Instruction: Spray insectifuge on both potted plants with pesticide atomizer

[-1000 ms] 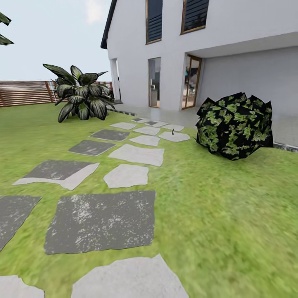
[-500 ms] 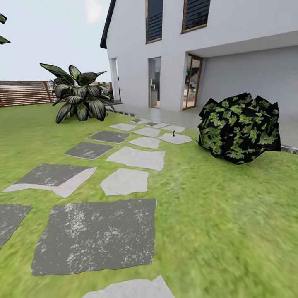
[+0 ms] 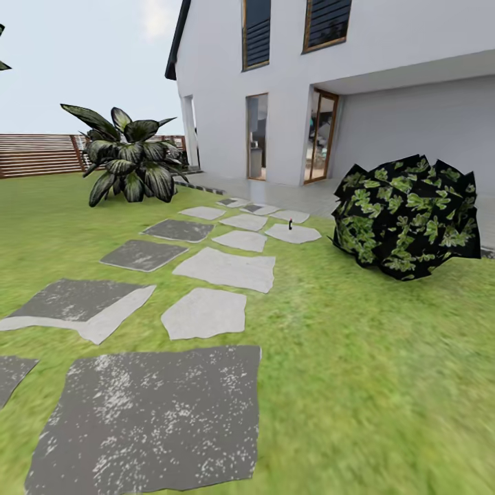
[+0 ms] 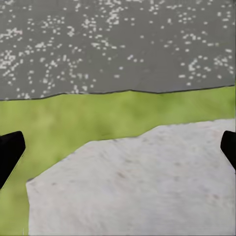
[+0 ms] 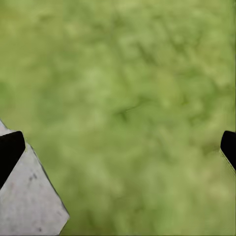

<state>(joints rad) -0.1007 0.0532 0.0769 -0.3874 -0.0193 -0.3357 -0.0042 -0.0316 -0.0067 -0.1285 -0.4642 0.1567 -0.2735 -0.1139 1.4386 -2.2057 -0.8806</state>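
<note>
Far along stepping stones (image 3: 223, 268): pesticide atomizer (image 3: 291, 224) upright, label unreadable.

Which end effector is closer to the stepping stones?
Left. The left end effector hangs open directly over a pale stepping stone; the right end effector is over grass, with just a stone's corner beside one finger.

Green lawn (image 3: 385, 357), grey stepping stones (image 3: 148, 419), dark bush (image 3: 405, 214), broad-leaved plant (image 3: 130, 165)

Open stepping stones (image 3: 223, 268) run ahead; bush (image 3: 405, 216) blocks right.
</note>
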